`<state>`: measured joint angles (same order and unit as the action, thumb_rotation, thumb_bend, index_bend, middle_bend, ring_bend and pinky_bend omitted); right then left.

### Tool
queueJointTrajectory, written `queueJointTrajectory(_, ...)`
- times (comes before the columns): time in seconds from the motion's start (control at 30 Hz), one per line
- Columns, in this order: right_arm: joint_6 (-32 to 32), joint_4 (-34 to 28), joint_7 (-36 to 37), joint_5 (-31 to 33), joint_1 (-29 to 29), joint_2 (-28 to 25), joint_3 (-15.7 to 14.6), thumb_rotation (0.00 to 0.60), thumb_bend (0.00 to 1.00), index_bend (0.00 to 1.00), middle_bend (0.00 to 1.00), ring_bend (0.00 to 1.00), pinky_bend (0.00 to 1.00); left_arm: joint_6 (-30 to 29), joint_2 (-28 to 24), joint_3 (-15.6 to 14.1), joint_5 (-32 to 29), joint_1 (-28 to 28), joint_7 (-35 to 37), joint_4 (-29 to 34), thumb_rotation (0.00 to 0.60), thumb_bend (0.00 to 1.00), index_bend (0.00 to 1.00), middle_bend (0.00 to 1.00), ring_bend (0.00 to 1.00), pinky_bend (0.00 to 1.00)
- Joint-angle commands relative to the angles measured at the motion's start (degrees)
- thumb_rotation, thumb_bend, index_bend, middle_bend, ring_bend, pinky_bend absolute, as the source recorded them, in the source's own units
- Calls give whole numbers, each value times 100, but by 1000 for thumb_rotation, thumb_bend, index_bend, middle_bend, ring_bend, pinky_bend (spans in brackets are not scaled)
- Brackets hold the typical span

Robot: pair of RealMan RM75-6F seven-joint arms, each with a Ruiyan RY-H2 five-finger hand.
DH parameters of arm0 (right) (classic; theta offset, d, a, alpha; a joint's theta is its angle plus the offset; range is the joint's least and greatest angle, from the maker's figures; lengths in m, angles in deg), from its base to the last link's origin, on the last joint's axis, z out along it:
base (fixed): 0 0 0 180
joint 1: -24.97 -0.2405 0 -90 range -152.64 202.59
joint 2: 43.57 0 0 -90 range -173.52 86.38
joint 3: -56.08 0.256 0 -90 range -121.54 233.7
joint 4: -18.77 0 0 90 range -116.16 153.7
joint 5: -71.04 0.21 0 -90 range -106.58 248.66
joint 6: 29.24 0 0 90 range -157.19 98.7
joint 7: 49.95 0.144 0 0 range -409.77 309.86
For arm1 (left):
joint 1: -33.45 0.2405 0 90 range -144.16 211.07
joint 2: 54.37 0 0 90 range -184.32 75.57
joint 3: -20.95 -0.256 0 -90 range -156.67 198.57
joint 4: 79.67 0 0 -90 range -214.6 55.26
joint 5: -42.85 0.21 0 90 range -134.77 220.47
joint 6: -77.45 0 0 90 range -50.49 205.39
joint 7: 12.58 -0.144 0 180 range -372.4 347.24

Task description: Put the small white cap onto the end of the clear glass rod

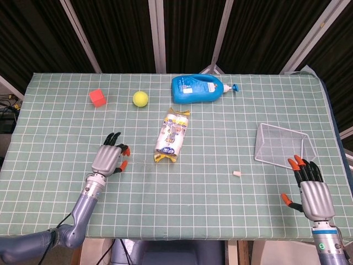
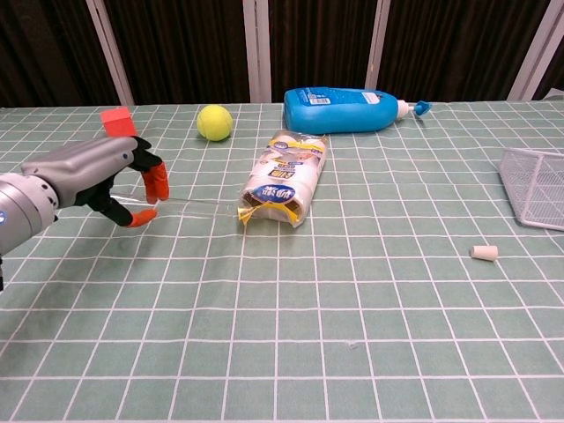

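**Pinching the clear glass rod, lifted off the desk**

Holding the clear glass rod point(image 2: 189, 204) between thumb and a fingertip, the left robot hand point(image 2: 106, 181) is hovering at the left of the chest view, raised off the green checked desk point(image 2: 352, 300). The rod is showing only as a thin, faint line running rightward from the orange fingertips point(image 2: 159, 183) toward the snack packet point(image 2: 284, 179); its far end is hard to make out. In the head view the same left robot hand point(image 1: 110, 158) is sitting left of centre, with the rod barely visible there.

The small white cap point(image 2: 484, 253) is lying on its side on the desk at the right of the chest view, well apart from the rod and the left robot hand. In the head view the cap point(image 1: 236, 174) is resting right of centre, below the wire basket point(image 1: 281, 144).

The right robot hand point(image 1: 311, 190) is appearing only in the head view, at the lower right corner, fingers spread upward and holding nothing, near the basket's lower corner.

Along the upper part of the frame, a blue bottle point(image 2: 348, 109) is lying on its side at top centre, a yellow tennis ball point(image 2: 214, 122) is sitting left of it, and a red cube point(image 2: 116, 120) is lying at the upper left, partly behind the left robot hand in the chest view.
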<state>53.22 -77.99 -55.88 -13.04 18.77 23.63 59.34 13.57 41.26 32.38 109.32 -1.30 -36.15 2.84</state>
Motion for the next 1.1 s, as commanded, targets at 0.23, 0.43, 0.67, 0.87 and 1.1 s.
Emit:
queueJointTrajectory(0.23,-134,-62,-54,64,-83,45,48,600,270,0,0,0,0,-119,-125,53,505,-67,662,106,600,614,556,470,54,0)
queueJointTrajectory(0.43,-562,-271,-441,272,-354,173,136,600,270,58,7,0,0,-156,-264,133,633,-117,840,323,600,614,556,470,53,0)
queueJointTrajectory(0.67,-1368,-145,-1114,727,-979,613,389,600,270,277,141,37,0,-200,-458,270,670,-173,909,605,600,614,555,470,54,0)
queueJointTrajectory(0.87,-1782,329,-1577,1179,-1406,1123,581,600,271,387,181,73,0,-218,-570,275,682,-197,875,769,600,614,556,470,54,0)
queueJointTrajectory(1.1,-1907,772,-1770,1652,-1576,1546,661,600,270,433,197,82,0,-218,-615,239,670,-215,841,852,600,615,556,470,53,0)
